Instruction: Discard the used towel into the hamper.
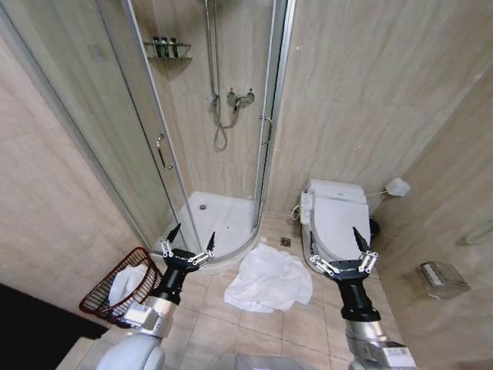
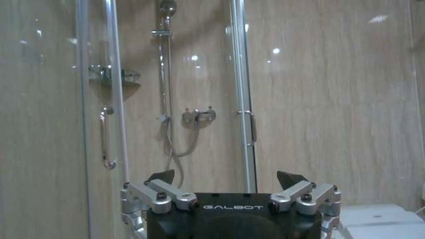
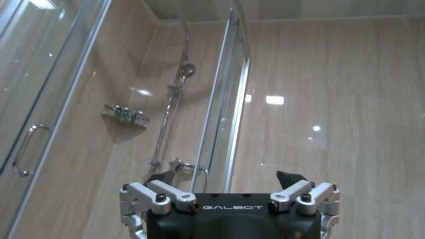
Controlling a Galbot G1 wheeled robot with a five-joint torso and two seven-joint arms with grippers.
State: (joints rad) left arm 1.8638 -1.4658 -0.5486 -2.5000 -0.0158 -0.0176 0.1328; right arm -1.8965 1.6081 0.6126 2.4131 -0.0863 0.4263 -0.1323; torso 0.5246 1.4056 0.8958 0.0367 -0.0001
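The task is barely begun. The used towel [image 1: 267,279] lies crumpled on the floor tiles at about six o'clock from the shower stall [image 1: 219,220], untouched. The hamper [image 1: 115,287] sits at nine o'clock from it, apparently already holding some white cloth. The left gripper [image 1: 191,240] and right gripper [image 1: 336,243] hover above, jaws spread, holding nothing.
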